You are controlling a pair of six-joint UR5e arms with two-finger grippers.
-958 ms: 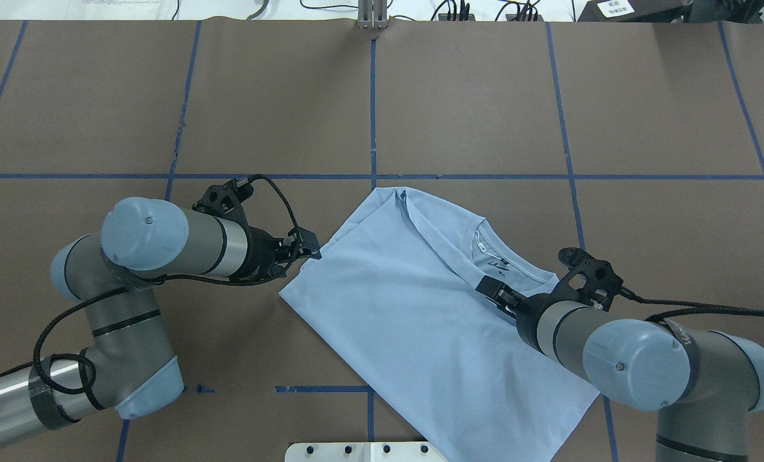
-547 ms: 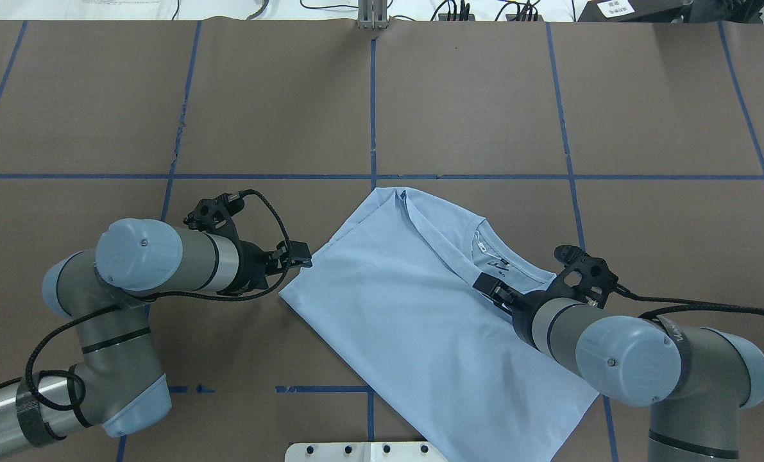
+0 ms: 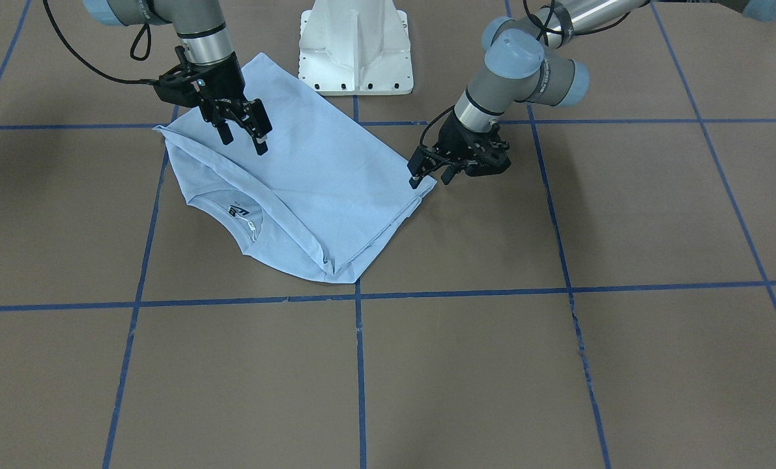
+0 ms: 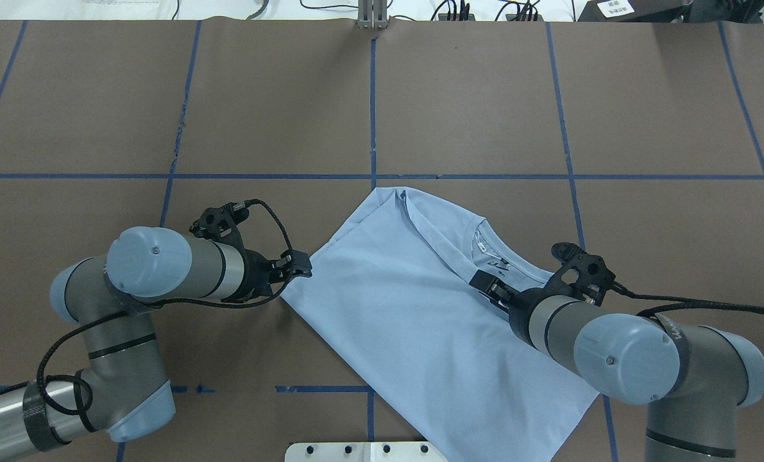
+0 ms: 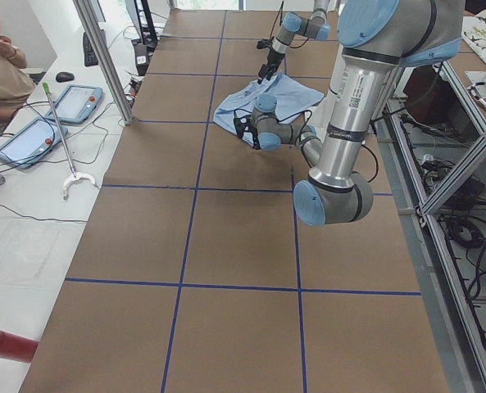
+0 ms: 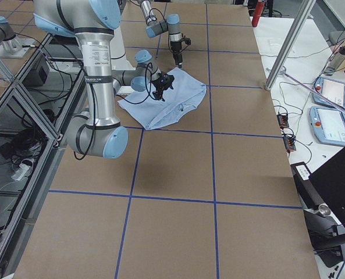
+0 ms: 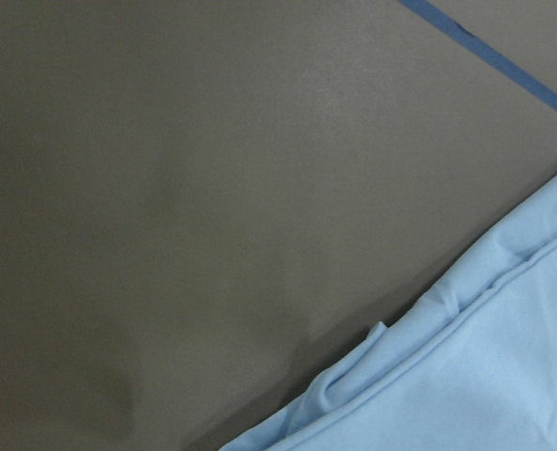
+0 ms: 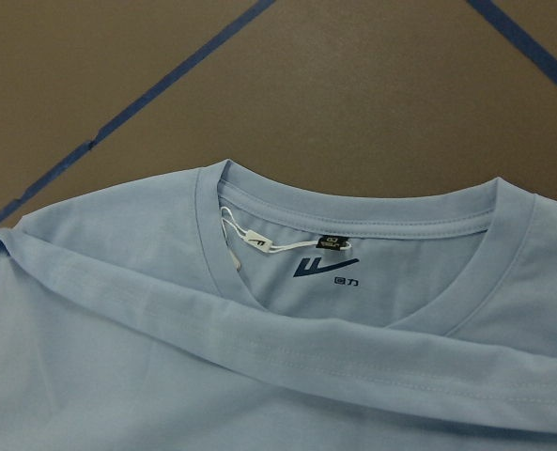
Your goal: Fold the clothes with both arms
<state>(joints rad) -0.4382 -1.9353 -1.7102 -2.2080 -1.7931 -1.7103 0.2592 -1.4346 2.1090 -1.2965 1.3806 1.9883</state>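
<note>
In the front view the shirt lies folded crosswise on the bench. The right fingers are spread wide above it near the neck, and the left fingers are also wide apart at its side edge. I judge each pair should pinch every layer and both should lift together. Overhead, against a second ago, the left fingers sit nearer the shirt's corner and the right ones have hardly moved. The right wrist view shows the collar close ahead.
</note>
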